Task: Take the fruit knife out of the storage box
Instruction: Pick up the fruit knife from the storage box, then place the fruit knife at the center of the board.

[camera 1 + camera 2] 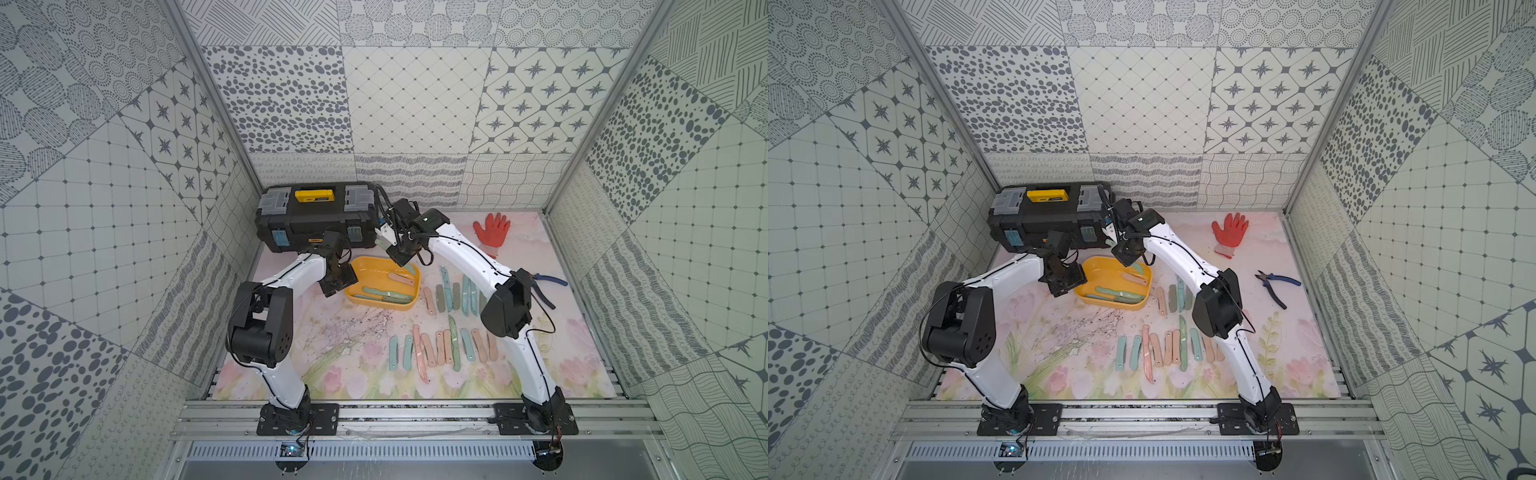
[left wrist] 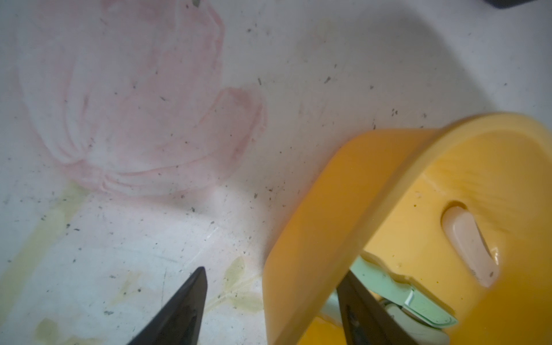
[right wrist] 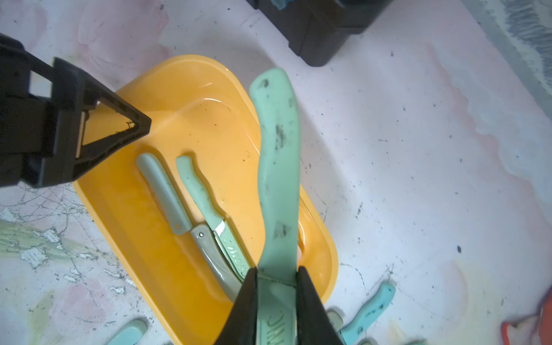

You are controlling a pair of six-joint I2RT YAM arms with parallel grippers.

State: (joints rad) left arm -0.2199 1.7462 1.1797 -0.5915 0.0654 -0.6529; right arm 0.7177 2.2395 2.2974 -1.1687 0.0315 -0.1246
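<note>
Obs: right end effector [image 3: 276,274] pinches green knife [image 3: 277,149] over box [image 3: 119,209]; left end effector [image 2: 273,271], spread, straddles box wall. Advice: lift clear of rim, then set down on surface [image 3: 418,179].

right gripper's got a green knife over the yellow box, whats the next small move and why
Probably carry the green knife sideways, clear of the storage box rim, toward the knives laid out on the mat. The right gripper is shut on it and it hangs above the box, so it must clear the rim before the set-down.
</note>
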